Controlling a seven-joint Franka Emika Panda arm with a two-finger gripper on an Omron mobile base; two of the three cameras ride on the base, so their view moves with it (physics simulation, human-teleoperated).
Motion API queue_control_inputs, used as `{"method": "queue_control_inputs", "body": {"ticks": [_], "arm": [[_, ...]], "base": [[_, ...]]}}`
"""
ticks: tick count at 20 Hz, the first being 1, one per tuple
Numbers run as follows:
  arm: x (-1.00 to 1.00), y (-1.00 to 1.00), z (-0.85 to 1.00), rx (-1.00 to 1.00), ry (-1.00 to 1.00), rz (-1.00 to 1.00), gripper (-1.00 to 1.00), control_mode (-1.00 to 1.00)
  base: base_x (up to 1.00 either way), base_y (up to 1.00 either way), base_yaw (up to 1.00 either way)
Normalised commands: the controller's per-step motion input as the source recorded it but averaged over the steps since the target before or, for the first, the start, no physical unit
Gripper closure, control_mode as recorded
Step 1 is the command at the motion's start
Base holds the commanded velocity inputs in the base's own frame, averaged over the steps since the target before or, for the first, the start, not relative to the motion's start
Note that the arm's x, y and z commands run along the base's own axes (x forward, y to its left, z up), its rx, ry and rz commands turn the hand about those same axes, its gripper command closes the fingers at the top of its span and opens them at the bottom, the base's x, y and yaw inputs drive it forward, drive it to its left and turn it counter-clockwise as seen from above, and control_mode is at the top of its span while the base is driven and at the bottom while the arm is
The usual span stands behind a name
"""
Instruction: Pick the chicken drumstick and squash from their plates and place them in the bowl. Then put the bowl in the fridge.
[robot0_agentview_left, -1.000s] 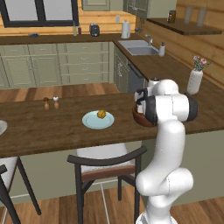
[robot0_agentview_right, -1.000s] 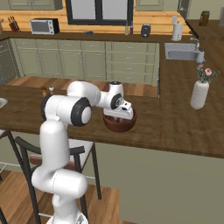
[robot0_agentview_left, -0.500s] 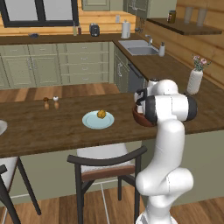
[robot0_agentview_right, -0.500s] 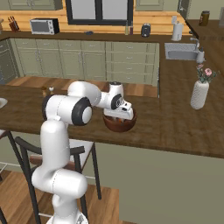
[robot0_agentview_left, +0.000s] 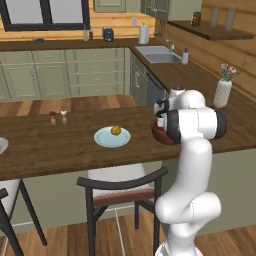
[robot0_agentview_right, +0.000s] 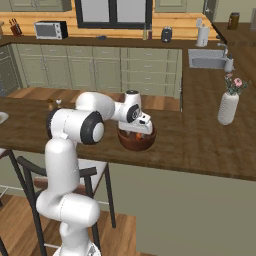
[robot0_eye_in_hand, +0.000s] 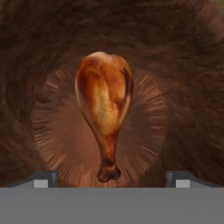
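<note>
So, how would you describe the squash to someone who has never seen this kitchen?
Look at the long dark wooden counter in front of the robot. Near its middle lies a pale blue plate, and on it sits the squash: a small rounded yellow-orange lump, unlike the shakers farther back.

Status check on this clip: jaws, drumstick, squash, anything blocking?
Gripper over the bowl, jaws open. Chicken drumstick lies loose in the bowl. Squash on its pale blue plate, not yet picked. Nothing in the way.
</note>
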Motion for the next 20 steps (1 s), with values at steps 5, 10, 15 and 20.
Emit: {"method": "queue_control_inputs", "body": {"ticks": [5, 10, 15, 20], "arm": [[-0.30, 0.27, 0.67, -0.01, -0.01, -0.01, -1.00, -1.00], [-0.46, 0.29, 0.51, 0.00, 0.00, 0.00, -1.00, -1.00], [-0.47, 0.55, 0.21, 0.00, -0.02, 0.00, -1.00, -1.00], [-0.10, 0.97, 0.03, -0.01, 0.00, 0.00, -1.00, -1.00]], "base": [[0.00, 0.00, 0.00], [0.00, 0.00, 0.00], [0.00, 0.00, 0.00], [0.00, 0.00, 0.00]]}}
